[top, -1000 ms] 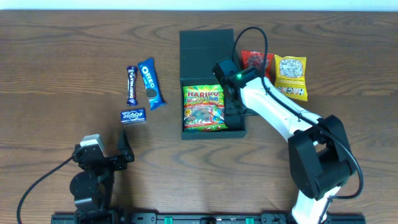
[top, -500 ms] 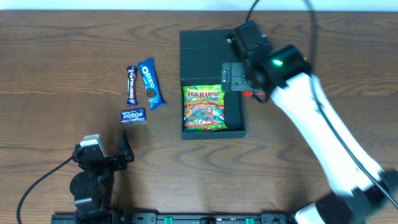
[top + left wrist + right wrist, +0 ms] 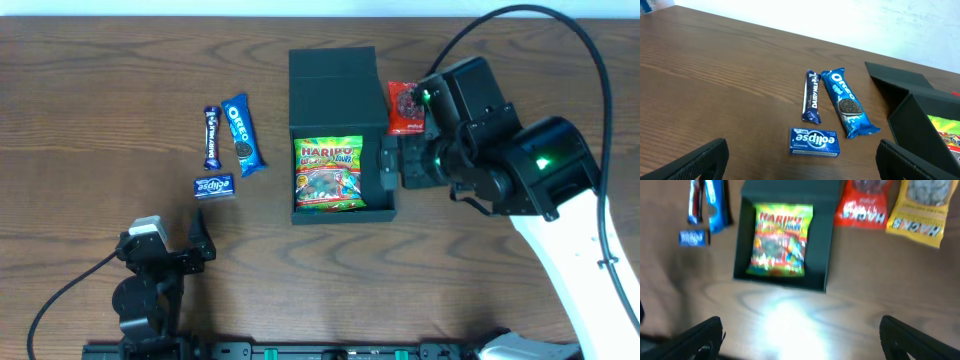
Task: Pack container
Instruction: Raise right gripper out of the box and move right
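The dark container (image 3: pixel 297 135) stands open at the table's middle, its flap lid lying flat behind it. A Haribo bag (image 3: pixel 327 175) lies inside it. The right wrist view shows the container (image 3: pixel 827 245) and the bag (image 3: pixel 780 240) from high above. My right gripper (image 3: pixel 400 165) is raised well above the container's right side, open and empty (image 3: pixel 800 340). My left gripper (image 3: pixel 170 245) rests open and empty near the front left (image 3: pixel 800 162). The container's corner (image 3: pixel 920 125) shows at the right of the left wrist view.
An Oreo pack (image 3: pixel 242 133), a Dairy Milk bar (image 3: pixel 211 137) and a blue Eclipse box (image 3: pixel 213 186) lie left of the container. A red Hacks packet (image 3: pixel 405 105) lies right of it. A yellow Hacks packet (image 3: pixel 920 210) lies further right, hidden overhead by my arm.
My right arm has lifted from the container's right edge and swung up and to the right. The Haribo bag stays in the container. The left arm has not moved.
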`<move>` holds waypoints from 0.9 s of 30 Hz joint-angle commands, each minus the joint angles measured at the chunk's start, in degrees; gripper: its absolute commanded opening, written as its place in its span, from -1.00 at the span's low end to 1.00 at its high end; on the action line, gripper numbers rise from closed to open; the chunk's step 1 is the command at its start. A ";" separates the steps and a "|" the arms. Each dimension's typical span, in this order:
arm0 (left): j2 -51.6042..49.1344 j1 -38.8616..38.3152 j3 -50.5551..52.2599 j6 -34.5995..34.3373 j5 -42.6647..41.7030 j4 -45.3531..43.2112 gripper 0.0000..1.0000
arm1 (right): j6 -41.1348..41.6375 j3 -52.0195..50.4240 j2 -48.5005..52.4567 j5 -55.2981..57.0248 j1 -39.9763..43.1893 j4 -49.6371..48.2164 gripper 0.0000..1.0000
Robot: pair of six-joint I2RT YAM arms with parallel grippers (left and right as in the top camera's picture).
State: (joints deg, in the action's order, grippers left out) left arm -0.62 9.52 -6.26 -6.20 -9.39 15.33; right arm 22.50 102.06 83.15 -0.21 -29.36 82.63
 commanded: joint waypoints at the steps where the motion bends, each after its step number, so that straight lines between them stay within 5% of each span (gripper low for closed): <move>1: 0.37 -0.22 1.40 0.15 0.35 0.33 0.90 | -4.20 0.57 -0.44 -3.10 0.04 1.92 0.99; 9: 0.37 -0.22 1.38 -20.17 -9.75 0.15 0.90 | -4.61 0.57 -0.44 -2.84 0.04 2.86 0.98; 17: 0.37 -0.22 1.38 -20.20 -8.61 0.02 0.91 | -6.93 0.57 -0.44 -0.66 0.04 0.94 0.99; 27: -0.31 -0.22 0.68 -18.93 -10.14 -11.28 0.91 | -11.06 0.46 -0.42 -0.15 0.09 -8.44 0.99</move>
State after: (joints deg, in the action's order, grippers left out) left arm -0.64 9.52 -5.17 -27.03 -18.35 5.82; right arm 13.87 102.06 83.15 -1.48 -29.36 75.18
